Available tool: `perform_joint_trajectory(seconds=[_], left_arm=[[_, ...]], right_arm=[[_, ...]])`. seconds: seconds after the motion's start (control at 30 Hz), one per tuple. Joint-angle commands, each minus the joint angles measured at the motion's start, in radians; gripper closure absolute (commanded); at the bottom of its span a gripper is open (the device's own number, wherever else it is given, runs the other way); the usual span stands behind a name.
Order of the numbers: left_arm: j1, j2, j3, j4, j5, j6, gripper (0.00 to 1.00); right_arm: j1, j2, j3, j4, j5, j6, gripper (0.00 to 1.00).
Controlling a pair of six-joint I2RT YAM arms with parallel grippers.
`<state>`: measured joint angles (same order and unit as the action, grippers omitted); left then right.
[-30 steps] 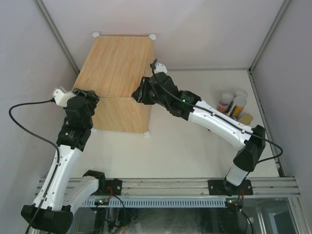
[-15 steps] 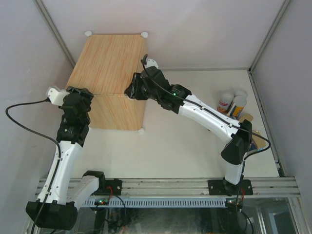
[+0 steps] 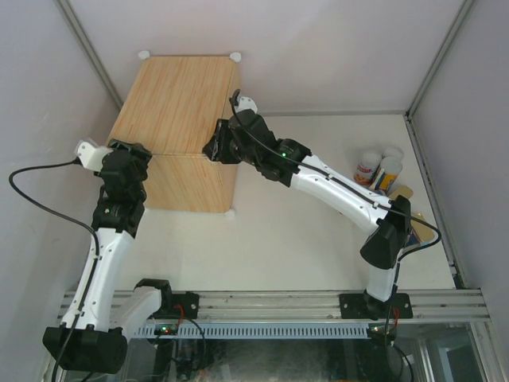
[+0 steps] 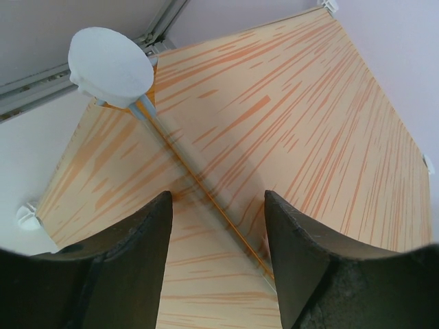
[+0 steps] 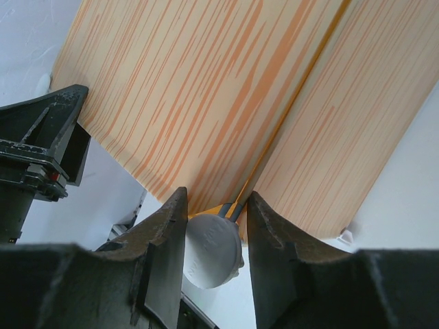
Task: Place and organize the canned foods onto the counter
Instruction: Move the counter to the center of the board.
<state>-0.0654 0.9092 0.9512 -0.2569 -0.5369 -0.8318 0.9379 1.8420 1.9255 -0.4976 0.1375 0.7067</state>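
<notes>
Wood-grain counter (image 3: 179, 103): far left of surface (image 3: 302, 231). Left fingers (image 4: 116, 267) apart, astride its near edge. Right fingers (image 5: 164, 253) pinching white corner knob (image 5: 214, 250). Cans (image 3: 368, 168): far right.

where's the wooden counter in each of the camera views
top external: the counter sits in the upper left.
left wrist: it fills most of the frame.
right wrist: it fills the top and middle, with its white knob low centre.
shared landmark: the orange edge where the top face meets the front face, a diagonal line in both wrist views.
</notes>
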Motion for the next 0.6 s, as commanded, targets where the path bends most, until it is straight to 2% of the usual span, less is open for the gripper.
perform_joint_trajectory(seconds=[0.0, 0.2, 0.43, 0.57], left_arm=[[0.01, -0.007, 0.066, -0.009, 0.026, 0.039, 0.38], [0.011, -0.047, 0.07, -0.035, 0.03, 0.042, 0.31], [0.011, -0.081, 0.093, -0.113, 0.013, 0.044, 0.22], [0.011, -0.099, 0.096, -0.155, -0.001, 0.036, 0.21]], right_arm=[[0.044, -0.01, -0.02, -0.073, -0.105, -0.037, 0.63], [0.0, -0.038, -0.035, -0.066, -0.105, -0.023, 0.48], [-0.025, -0.079, -0.068, -0.038, -0.107, -0.031, 0.42], [-0.035, -0.097, -0.085, -0.023, -0.114, -0.031, 0.38]])
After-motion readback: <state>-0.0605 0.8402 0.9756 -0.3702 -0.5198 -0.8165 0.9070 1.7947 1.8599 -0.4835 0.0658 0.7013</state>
